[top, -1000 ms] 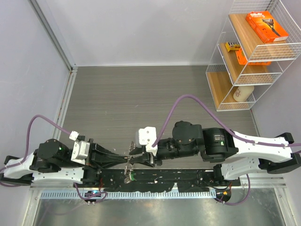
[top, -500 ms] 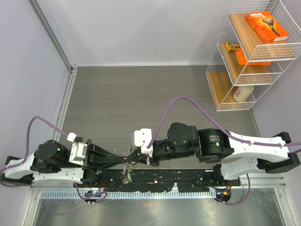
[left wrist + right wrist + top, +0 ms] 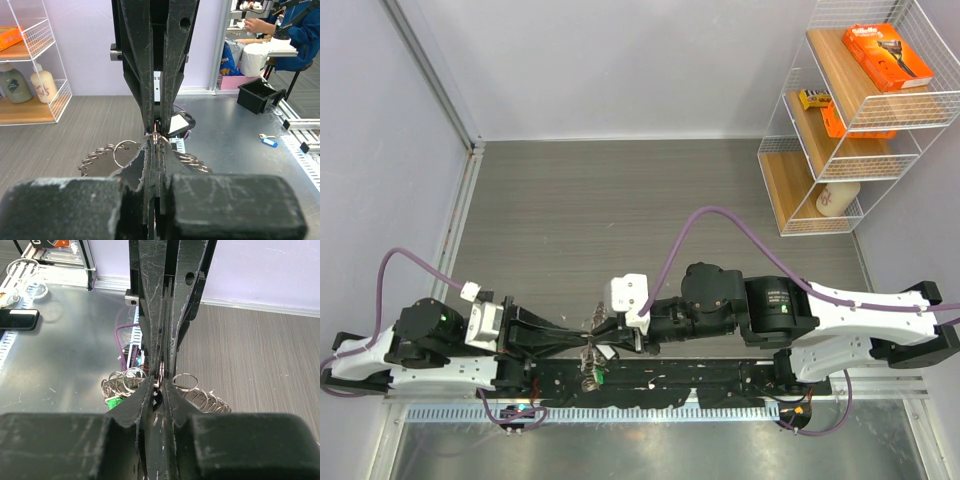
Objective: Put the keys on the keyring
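Note:
In the top view my left gripper [image 3: 583, 341] and right gripper [image 3: 607, 346] meet tip to tip at the table's near edge. The keyring [image 3: 590, 361], a bunch of silver rings and keys, hangs between them. In the left wrist view the left gripper [image 3: 155, 143] is shut, with the thin ring [image 3: 124, 151] and a chain of small metal rings at its tips. In the right wrist view the right gripper [image 3: 161, 385] is shut on a thin metal piece, seemingly a key. Ring loops [image 3: 185, 382] and the green tag [image 3: 114, 403] hang just beyond its tips.
A white wire shelf [image 3: 850, 120] with an orange box, a snack pack and a bottle stands at the back right. A black rail [image 3: 700, 375] and a metal plate [image 3: 650, 450] run along the near edge. Walls close in the left and back.
The right gripper shifted a little left and came back right. The hanging bunch swung slightly. Both grippers stay tip to tip.

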